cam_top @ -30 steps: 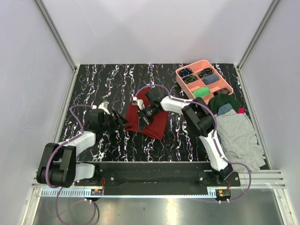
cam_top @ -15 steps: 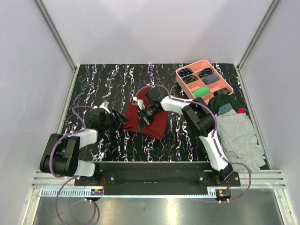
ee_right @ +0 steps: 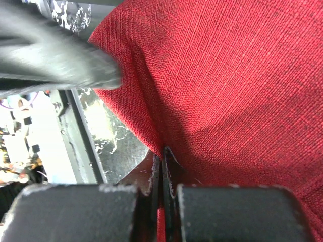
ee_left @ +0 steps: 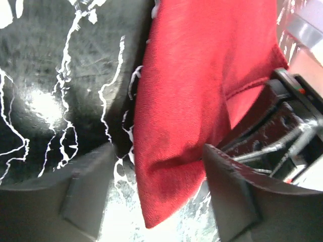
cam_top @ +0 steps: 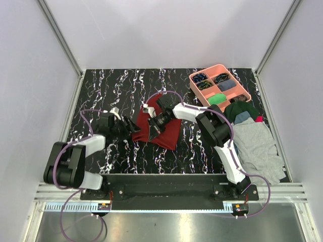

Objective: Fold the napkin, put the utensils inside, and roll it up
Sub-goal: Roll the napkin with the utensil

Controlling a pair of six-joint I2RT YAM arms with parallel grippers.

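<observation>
Left hand (cam_top: 132,132) sits at the napkin's left edge, low over the black marbled counter (cam_top: 111,85). Left wrist view: left hand (ee_left: 156,201) spread wide, nothing gripped, one finger (ee_left: 75,201) on bare counter left of the napkin, the other on the napkin's right side. The napkin's lower corner lies in the gap between them; can't tell if the cloth touches the right-side finger.

Napkin (cam_top: 171,133) is dark red, near the middle of the counter, bunched rather than flat, with its left part raised in a fold. Left wrist view shows the napkin (ee_left: 197,91) as a thick doubled layer with a hemmed edge on its right side. Dark hardware and slim grey bars just right of the napkin there, too blurred to name.

Right hand (cam_top: 152,132) is on the napkin's left part, its arm reaching in from over the napkin's top right. Right wrist view: right hand (ee_right: 162,166) pinched narrow, fingers (ee_right: 227,212) closed on a ridge of the napkin (ee_right: 227,75), and the crease runs straight into the slit between them.

Pink compartment tray (cam_top: 241,86) lies up and right of the napkin, well apart, with small dark and green items in it. Clothes pile (cam_top: 255,141), grey, green and blue, lies right of the napkin.
</observation>
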